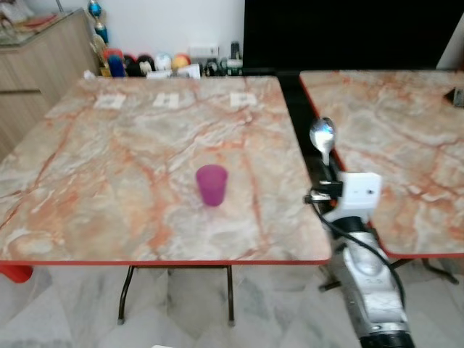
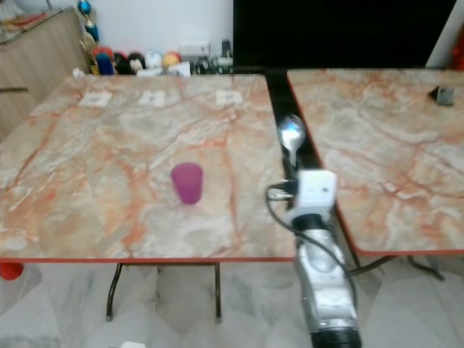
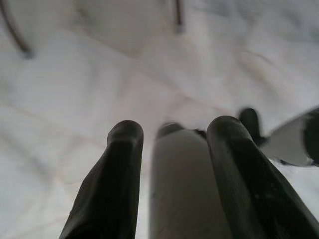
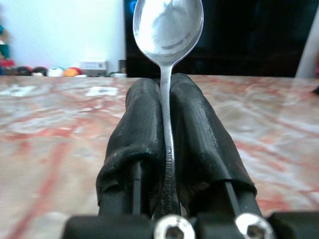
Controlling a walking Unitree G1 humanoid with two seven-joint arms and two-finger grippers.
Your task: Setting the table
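Left gripper (image 3: 172, 174): fingers parted, nothing between them, blurred pale floor beyond. Purple cup (image 1: 212, 184) upright mid marble table (image 1: 109, 210). Right gripper (image 4: 167, 124) clamped on spoon (image 4: 168, 30) handle, bowl up, over gap beside table's right edge; handle mostly hidden.

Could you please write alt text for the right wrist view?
The right claw is shut on the handle of a shiny silver metal spoon, bowl pointing up past its black fingers. Behind lies a marble-patterned orange and cream table.
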